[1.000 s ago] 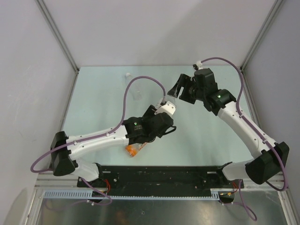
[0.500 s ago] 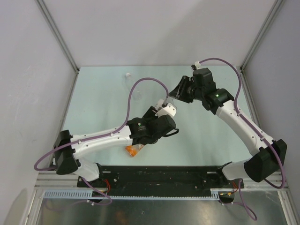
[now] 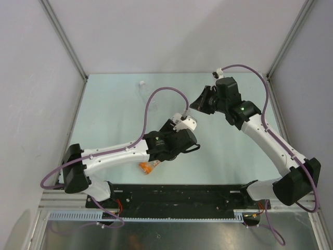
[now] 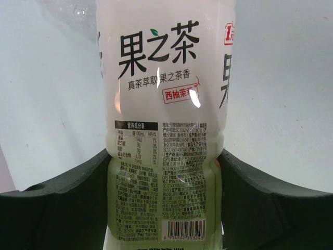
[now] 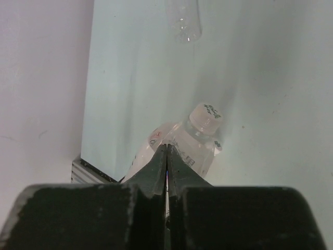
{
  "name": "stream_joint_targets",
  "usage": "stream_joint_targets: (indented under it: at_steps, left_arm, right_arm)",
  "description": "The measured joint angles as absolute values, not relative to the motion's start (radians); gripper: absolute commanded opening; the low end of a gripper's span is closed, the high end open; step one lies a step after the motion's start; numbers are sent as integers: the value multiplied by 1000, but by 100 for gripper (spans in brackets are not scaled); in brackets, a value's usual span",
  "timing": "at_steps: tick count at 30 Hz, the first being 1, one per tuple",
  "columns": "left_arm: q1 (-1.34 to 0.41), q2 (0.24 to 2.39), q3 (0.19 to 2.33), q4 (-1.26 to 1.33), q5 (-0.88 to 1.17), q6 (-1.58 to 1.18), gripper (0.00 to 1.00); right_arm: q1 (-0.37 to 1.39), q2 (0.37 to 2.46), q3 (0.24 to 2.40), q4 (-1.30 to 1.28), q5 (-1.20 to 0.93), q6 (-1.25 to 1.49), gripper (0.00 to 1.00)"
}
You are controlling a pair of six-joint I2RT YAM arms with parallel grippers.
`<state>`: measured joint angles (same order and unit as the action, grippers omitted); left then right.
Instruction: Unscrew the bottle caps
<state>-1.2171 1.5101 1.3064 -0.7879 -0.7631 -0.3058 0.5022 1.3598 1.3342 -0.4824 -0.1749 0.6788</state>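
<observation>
Three bottles in all: orange bottle (image 3: 147, 166), clear bottle (image 5: 183, 21), labelled bottle (image 4: 164, 130). One white cap (image 5: 206, 117) plainly seen; further caps uncertain. Two arms: left (image 3: 112, 156), right (image 3: 270, 138).

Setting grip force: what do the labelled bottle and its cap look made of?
The labelled bottle is likely thin plastic; its label looks like glossy white film, with glare streaks. The cap is white, matte, probably hard plastic, with dark print on top.

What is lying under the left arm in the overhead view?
Part of the orange bottle pokes out; the arm covers the rest, so whether its cap is on cannot be seen.
</observation>
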Motion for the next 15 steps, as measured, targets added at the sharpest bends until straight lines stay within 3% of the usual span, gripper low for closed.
stream_joint_targets:
  at_steps: [15]
  left_arm:
    - [-1217,1503,1310,-788,-684,-314,0]
  right_arm:
    - [466,1219,1211,-402,-200,650,0]
